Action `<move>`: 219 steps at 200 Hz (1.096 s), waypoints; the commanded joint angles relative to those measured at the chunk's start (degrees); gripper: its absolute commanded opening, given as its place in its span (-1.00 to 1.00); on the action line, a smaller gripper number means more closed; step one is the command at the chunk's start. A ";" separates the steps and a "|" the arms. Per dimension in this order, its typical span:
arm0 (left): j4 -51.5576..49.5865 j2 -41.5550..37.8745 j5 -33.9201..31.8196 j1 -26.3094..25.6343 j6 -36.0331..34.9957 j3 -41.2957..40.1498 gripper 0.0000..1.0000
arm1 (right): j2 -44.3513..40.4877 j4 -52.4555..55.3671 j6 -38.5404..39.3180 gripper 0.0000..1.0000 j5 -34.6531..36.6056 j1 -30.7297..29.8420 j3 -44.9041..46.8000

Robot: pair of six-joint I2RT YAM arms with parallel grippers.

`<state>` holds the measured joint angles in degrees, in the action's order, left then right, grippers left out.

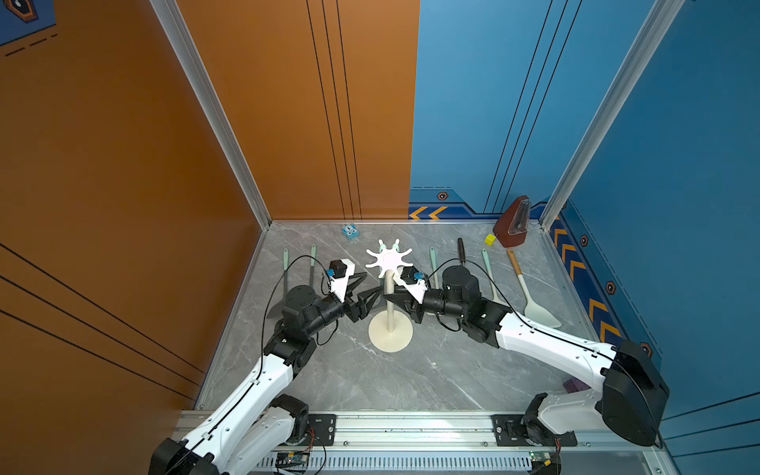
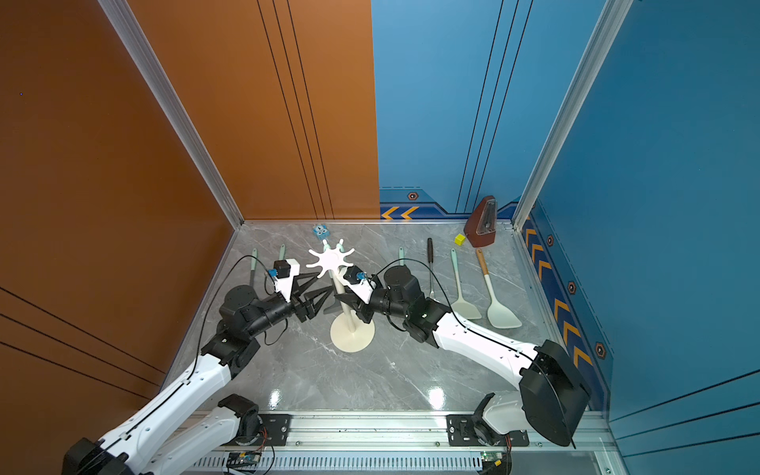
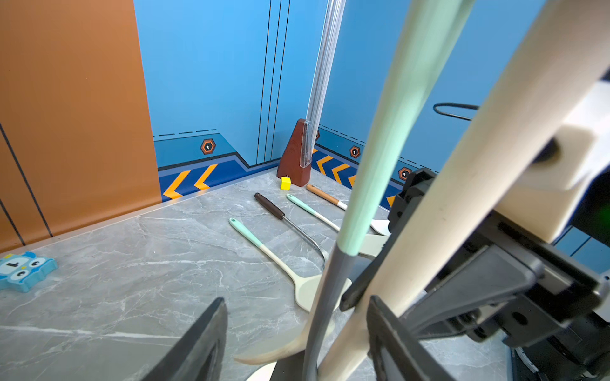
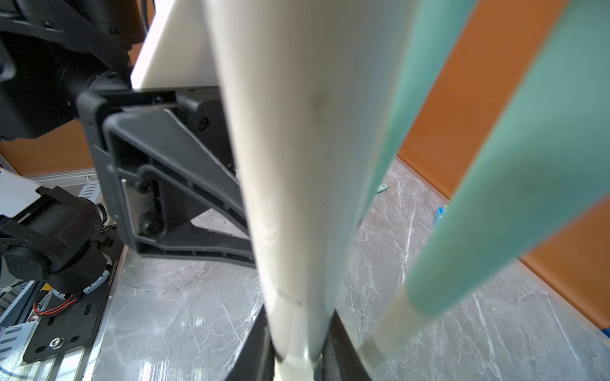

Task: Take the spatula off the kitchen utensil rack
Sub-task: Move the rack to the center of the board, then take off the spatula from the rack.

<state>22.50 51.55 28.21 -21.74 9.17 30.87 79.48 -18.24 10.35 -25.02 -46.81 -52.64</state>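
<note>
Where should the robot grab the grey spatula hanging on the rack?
Grip the grey spatula on its thin neck just under the mint handle, coming from the left gripper's side. It hangs down, slim enough for open jaws, and the right gripper clamps the rack pole opposite.

The surface (image 2: 370, 382) is grey marbled stone by its look, polished and glossy, with glare on it. The kitchen utensil rack (image 1: 389, 320) looks like smooth, matt cream plastic. The spatula (image 3: 399, 125) has a matt, rubbery-looking mint handle over a dull grey shaft. The metronome (image 3: 292, 161) — reddish wood grain.
</note>
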 commanded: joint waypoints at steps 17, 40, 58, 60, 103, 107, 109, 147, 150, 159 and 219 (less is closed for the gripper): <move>3.45 2.29 0.88 -1.93 -2.37 2.57 0.31 | 0.84 3.24 2.83 -1.00 -1.52 0.29 4.98; 3.47 2.33 -0.66 -2.48 -3.20 2.77 0.29 | 0.69 2.79 2.75 -1.00 -1.61 0.55 5.36; 3.51 2.44 -1.13 -2.61 -3.70 2.92 0.25 | 0.97 2.48 2.71 -1.00 -1.88 0.60 5.54; 3.51 2.46 -1.29 -2.61 -3.82 2.89 0.25 | 0.95 2.44 2.74 -1.00 -1.95 0.58 5.60; 4.30 4.09 -1.10 -2.67 -4.36 3.95 0.16 | 1.29 2.03 2.30 -1.00 -2.23 0.66 5.88; 4.38 4.46 -0.81 -2.76 -4.27 4.19 0.16 | 1.39 2.00 2.28 -1.00 -2.15 0.68 5.88; 4.46 4.66 -0.64 -2.73 -4.27 4.33 0.16 | 1.38 2.05 2.24 -1.00 -2.08 0.69 5.82; 5.91 7.60 0.72 -4.50 -4.45 5.70 0.09 | 1.20 2.71 2.20 -1.00 -1.87 1.00 5.62; 5.89 7.79 0.71 -4.61 -4.50 5.86 0.07 | 1.20 2.76 2.22 -1.00 -1.83 1.08 5.54; 5.90 8.36 0.42 -4.91 -4.69 6.03 0.01 | 1.16 2.98 2.21 -1.00 -1.79 1.18 5.56; 5.93 8.14 -6.40 -5.16 -7.55 6.72 -0.65 | 1.27 3.48 2.29 -1.00 -1.88 1.61 5.38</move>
<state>27.64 60.01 25.45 -26.39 3.49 35.51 79.07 -23.59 10.44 -27.00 -45.74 -49.65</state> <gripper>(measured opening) 0.246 0.220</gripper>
